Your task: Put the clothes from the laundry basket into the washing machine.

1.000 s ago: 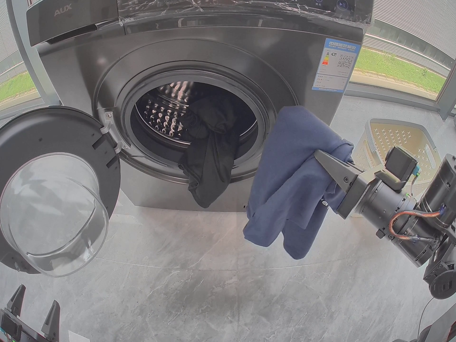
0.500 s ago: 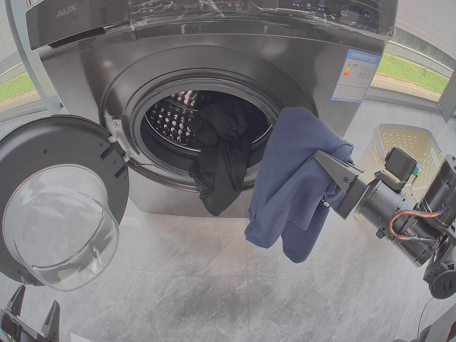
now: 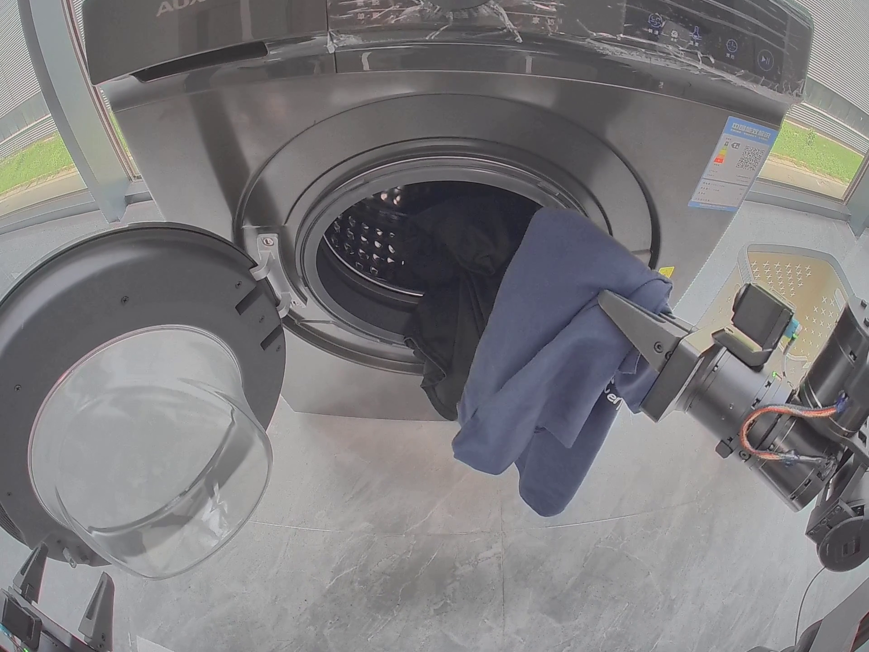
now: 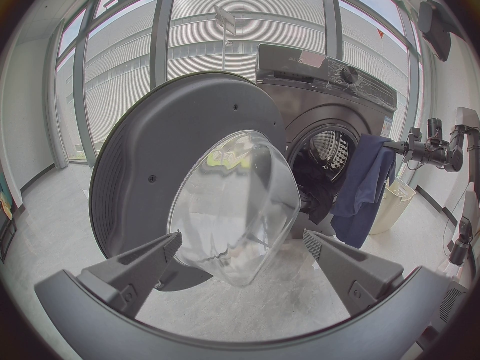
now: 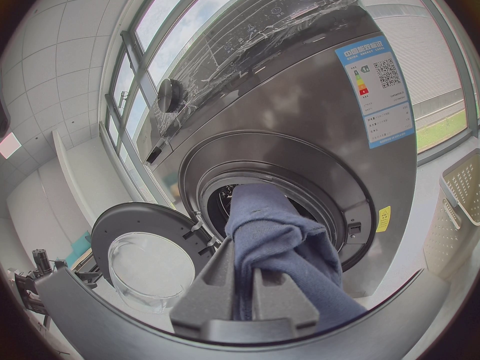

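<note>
Now my right gripper point(image 3: 634, 319) is clamped on the blue shirt point(image 3: 543, 337), which hangs at the mouth of the washing machine point(image 3: 507, 110). I should push deep past the black garment point(image 3: 448, 319) draped over its rim before releasing.

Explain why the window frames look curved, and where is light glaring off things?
Left wrist view: a wide lens bows the window frames and leaves dark corners. Head view: daylight glints on the plastic film atop the washing machine and on the door's clear bowl. Right wrist view: the machine's front bulges, and the film glints too.
</note>
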